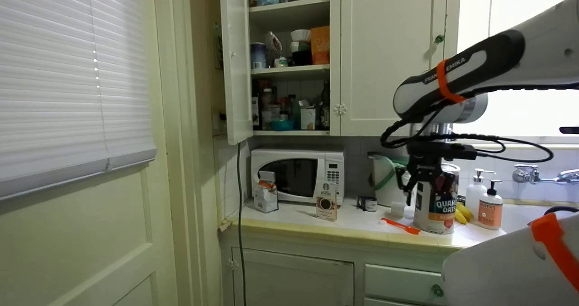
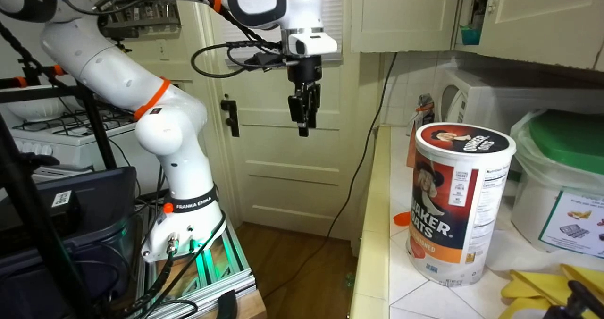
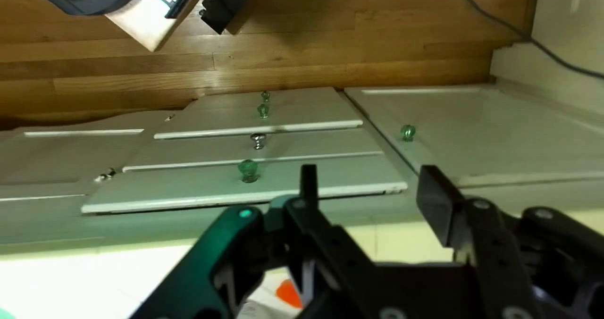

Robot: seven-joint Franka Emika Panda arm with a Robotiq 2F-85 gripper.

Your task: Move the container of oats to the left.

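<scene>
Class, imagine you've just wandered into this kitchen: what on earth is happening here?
A Franka Panda arm is set up by a kitchen counter, its job being to move the Quaker Oats canister to the left. At this moment it holds nothing: the gripper hangs pointing down with its jaws apart, well clear of the canister. The canister stands upright on the counter with its lid on, near a green-lidded bin. The grasp has not yet been made.
</scene>
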